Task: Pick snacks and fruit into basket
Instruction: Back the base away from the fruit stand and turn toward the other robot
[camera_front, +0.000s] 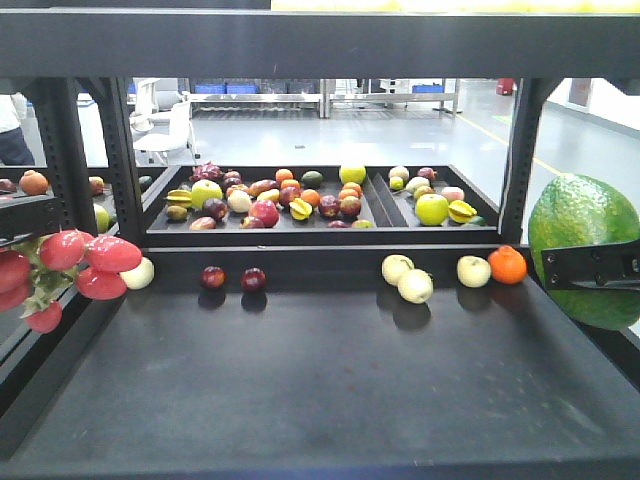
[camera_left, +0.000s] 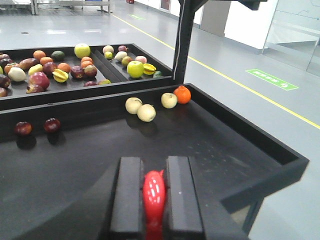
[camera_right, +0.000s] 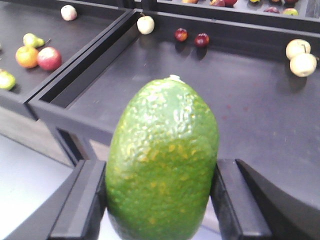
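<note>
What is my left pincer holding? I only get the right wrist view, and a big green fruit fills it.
Observer: The left pincer is shut on a red fruit, part of a bunch in the front view.
Operator: What lies right of the two pale fruits?
Observer: Another pale fruit, then an orange in the tray's back right corner.
Operator: Is a basket in sight?
Observer: No, none shows in any view.

The avocado (camera_right: 162, 160) was bumpy green flecked with yellow. Beside the black shelf (camera_front: 330, 400) wall sat an orange tangerine (camera_front: 507, 264), pale cream apples (camera_front: 415, 285) and two dark red plums (camera_front: 213, 277).
</note>
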